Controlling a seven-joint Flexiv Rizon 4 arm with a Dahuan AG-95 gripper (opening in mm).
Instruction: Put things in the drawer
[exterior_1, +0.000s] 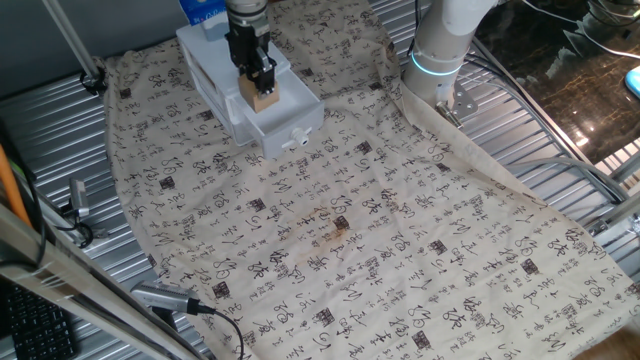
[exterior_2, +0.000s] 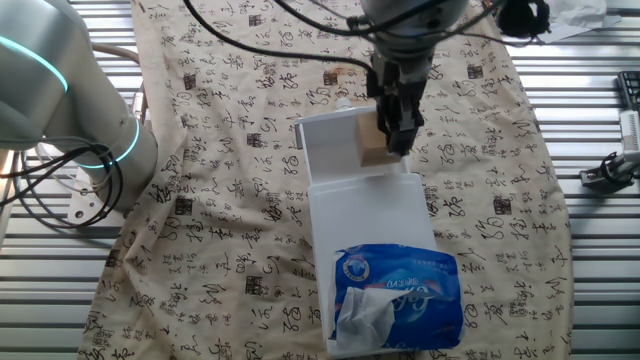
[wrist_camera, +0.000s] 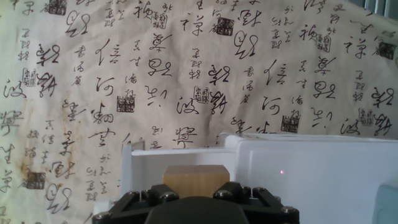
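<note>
A small tan wooden cube (exterior_1: 264, 97) is held between the fingers of my gripper (exterior_1: 258, 82), which is shut on it. It hangs just over the open white drawer (exterior_1: 283, 110) of the small white cabinet (exterior_1: 205, 60). The drawer's round knob (exterior_1: 298, 136) faces the cloth. In the other fixed view the cube (exterior_2: 372, 140) sits at the gripper (exterior_2: 392, 130) above the pulled-out drawer (exterior_2: 330, 145). In the hand view the cube (wrist_camera: 196, 180) shows between the black fingers (wrist_camera: 140, 202), with the drawer's rim (wrist_camera: 174, 155) above it.
A beige cloth with black calligraphy (exterior_1: 340, 230) covers the table. A blue tissue pack (exterior_2: 395, 290) lies on the cabinet top (exterior_2: 365, 215). The arm's white base (exterior_1: 440, 50) stands at the cloth's far right edge. Cables and metal rails line the left side.
</note>
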